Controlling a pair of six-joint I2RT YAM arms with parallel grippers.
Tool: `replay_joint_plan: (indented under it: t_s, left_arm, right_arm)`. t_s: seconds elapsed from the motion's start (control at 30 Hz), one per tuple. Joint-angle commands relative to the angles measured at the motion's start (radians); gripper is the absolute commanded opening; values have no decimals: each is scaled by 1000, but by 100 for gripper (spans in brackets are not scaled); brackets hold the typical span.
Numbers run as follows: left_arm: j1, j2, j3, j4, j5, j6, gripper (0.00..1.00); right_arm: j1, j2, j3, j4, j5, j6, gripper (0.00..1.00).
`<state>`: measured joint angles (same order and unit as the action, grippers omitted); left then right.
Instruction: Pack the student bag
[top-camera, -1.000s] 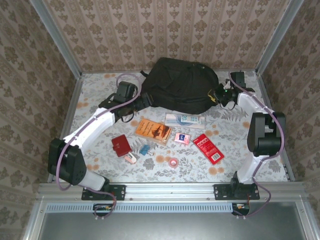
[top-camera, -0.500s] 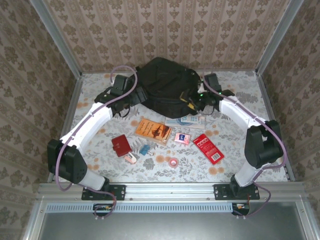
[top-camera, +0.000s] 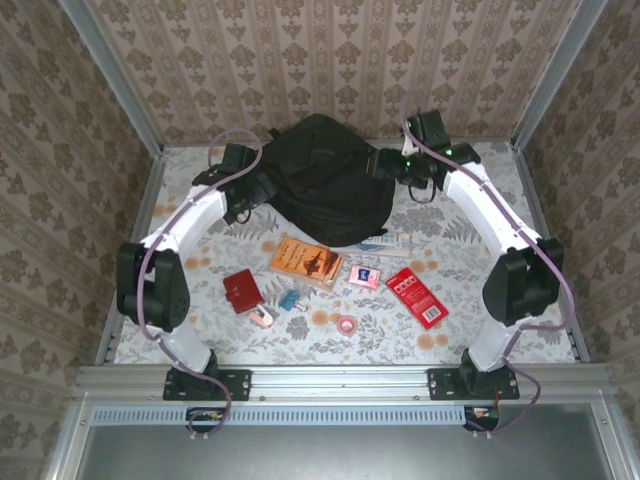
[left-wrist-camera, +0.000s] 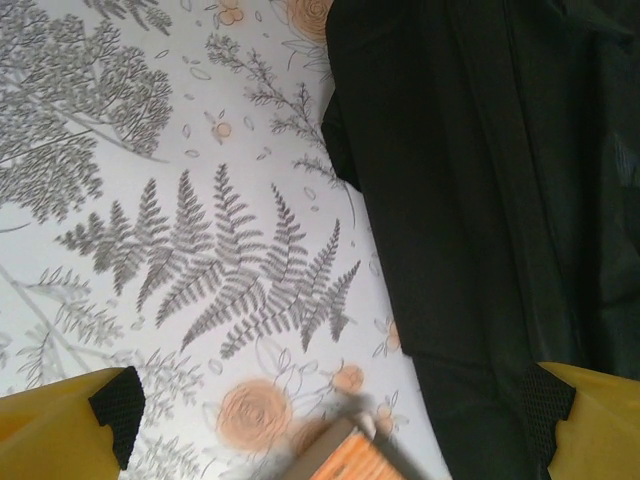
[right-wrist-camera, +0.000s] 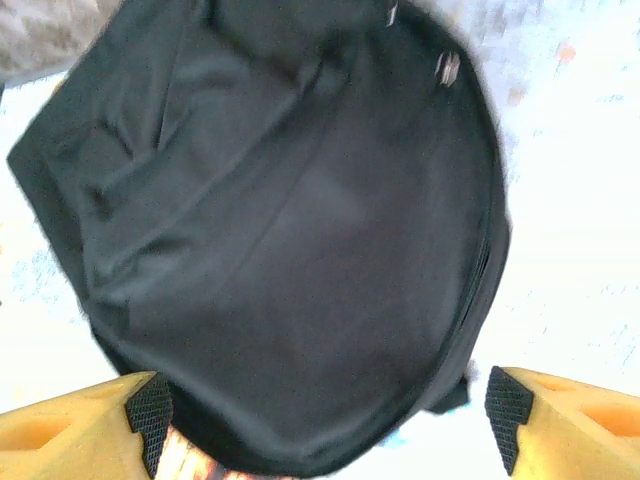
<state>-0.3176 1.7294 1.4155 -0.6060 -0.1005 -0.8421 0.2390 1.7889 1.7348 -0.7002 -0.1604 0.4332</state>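
Backpack: big, black and soft, lying at 12 o'clock of the surface, close to the far wall, with its rounded part toward 6 o'clock.
Left tool: at the 9 o'clock side of the backpack, jaws wide, nothing held.
Left wrist view: the left tool is spread. One pad is over the black cloth and the other over the bare flowered surface. I cannot tell if it touches the cloth.
Right tool: at the 2 o'clock side of the backpack, jaws wide, nothing held.
Right wrist view: the right tool looks down on the backpack, and both pads stand apart from each other.
Orange book: at 6 o'clock of the backpack, just beside its edge. Its corner shows between the left pads.
Pale box: at 5 o'clock, partly under the backpack's edge.
Red wallet: at 7 o'clock, apart from the book.
Red packet: at 4 o'clock, flat.
Pink tape roll: nearest to the arm bases.
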Motion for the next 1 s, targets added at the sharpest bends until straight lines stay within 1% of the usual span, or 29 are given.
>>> replay_joint_plan:
  t_s: [0.0,0.03,0.13,0.2,0.27,0.37,0.43,0.53,0.7,0.87,0.97]
  left_arm:
    - [20,88,89,-25,26,-4,100]
    - [25,112,101,-11,44,-10,100]
    - [40,170,97,113,164,-30,100]
    - [41,210,110,161,222,-43,100]
    - [40,245,127,178,251,-49,100]
    - [40,289,156,188,280,-51,100]
    - [33,310,172,202,298,-41,100]
    - [23,336,207,207,303,-18,100]
    - [20,373,268,233,348,1,100]
    - [15,398,326,240,386,26,99]
    - [12,407,357,239,399,41,99]
  right_arm:
    - [-63,195,171,-105,-21,-97,86]
    - [-75,242,215,-114,-64,-99,86]
    - [-95,376,335,-127,-105,-108,89]
    - [-109,458,407,-115,-156,-94,89]
    - [-118,528,461,-103,-193,-74,89]
    - [-126,617,525,-83,-297,-33,89]
    - [-123,655,551,-91,-294,-24,87]
    - [-124,662,508,-49,-318,-2,84]
    - [-124,600,389,63,-403,53,71]
    - [-124,542,330,95,-389,86,58]
    - [-124,520,302,106,-408,108,54]
